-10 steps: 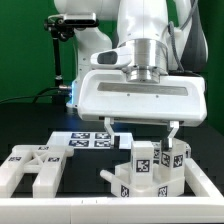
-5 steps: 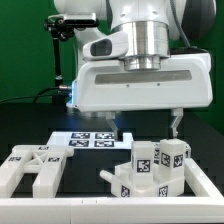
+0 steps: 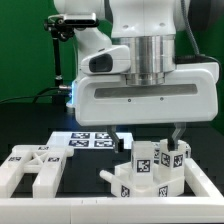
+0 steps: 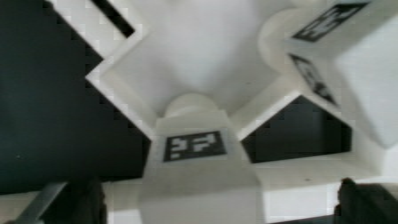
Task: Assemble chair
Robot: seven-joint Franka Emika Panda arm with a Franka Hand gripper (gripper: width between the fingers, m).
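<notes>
The partly built chair (image 3: pixel 150 168), white blocks with black-and-white tags, stands at the exterior view's right. My gripper (image 3: pixel 149 137) hangs right over it, open, one dark finger on each side of its top. In the wrist view the gripper (image 4: pixel 214 205) straddles a white chair piece with a tag (image 4: pixel 196 147). Gaps separate the fingertips (image 4: pixel 365 200) from that piece, and nothing is held. A loose chair part (image 3: pixel 35 168) with legs lies flat at the exterior view's left.
The marker board (image 3: pixel 90 140) lies on the black table behind the parts. A white border rail (image 3: pixel 110 210) runs along the front and up the right side. The arm's broad white body fills the upper middle of the exterior view.
The gripper has turned in place over the chair assembly, staying open. The chair parts have not moved.
</notes>
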